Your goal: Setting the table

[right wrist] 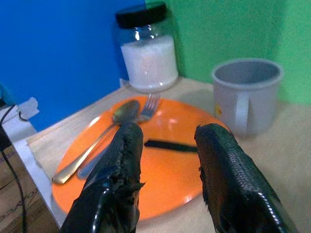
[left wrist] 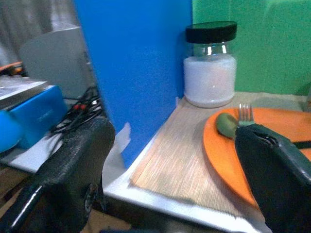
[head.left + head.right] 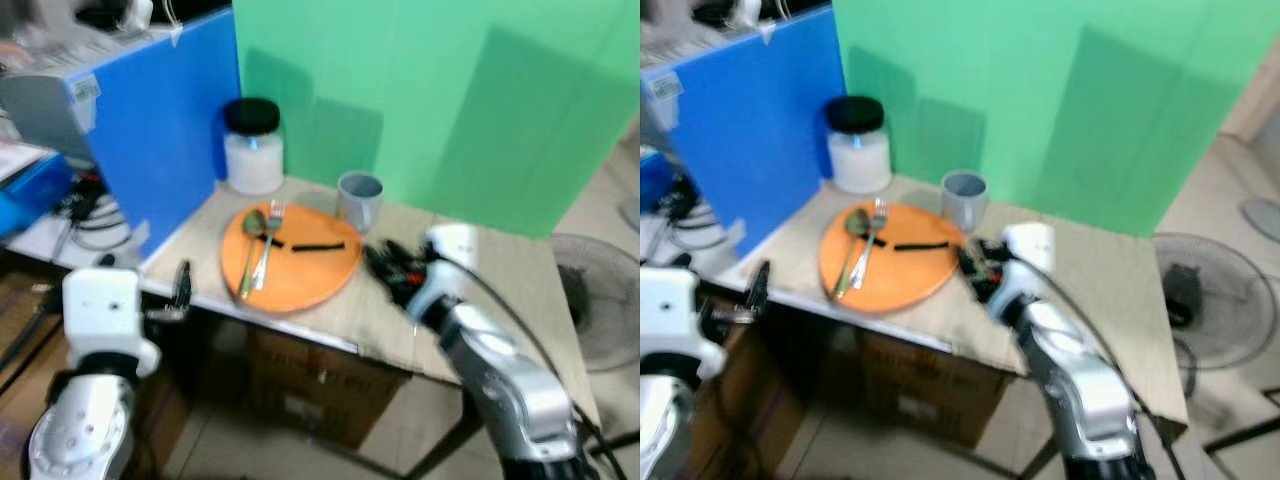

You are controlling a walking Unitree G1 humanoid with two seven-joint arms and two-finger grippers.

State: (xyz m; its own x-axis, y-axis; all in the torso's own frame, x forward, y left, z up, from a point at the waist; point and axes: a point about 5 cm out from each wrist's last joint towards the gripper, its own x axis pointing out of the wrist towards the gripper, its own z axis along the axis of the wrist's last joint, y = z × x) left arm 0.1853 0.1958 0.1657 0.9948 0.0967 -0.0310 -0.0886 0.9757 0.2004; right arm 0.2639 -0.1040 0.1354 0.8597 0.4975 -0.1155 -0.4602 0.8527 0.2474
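Orange plate [image 3: 300, 270] lies just beside the open right gripper [image 3: 392, 268]

Behind the surface [image 3: 500, 290] you have a green backdrop [image 3: 450, 100], with a blue panel [image 3: 165, 120] standing at its left side. A glass jar [image 3: 253, 147] with a black lid, filled with something white, sits in the corner where the two meet. Left of the blue panel you can see a blue box [image 2: 34, 114] and a tangle of cables [image 3: 85, 215]. Under the surface there is a cardboard box [image 3: 310, 385], and on the floor to your right stands a fan [image 3: 1210, 300].
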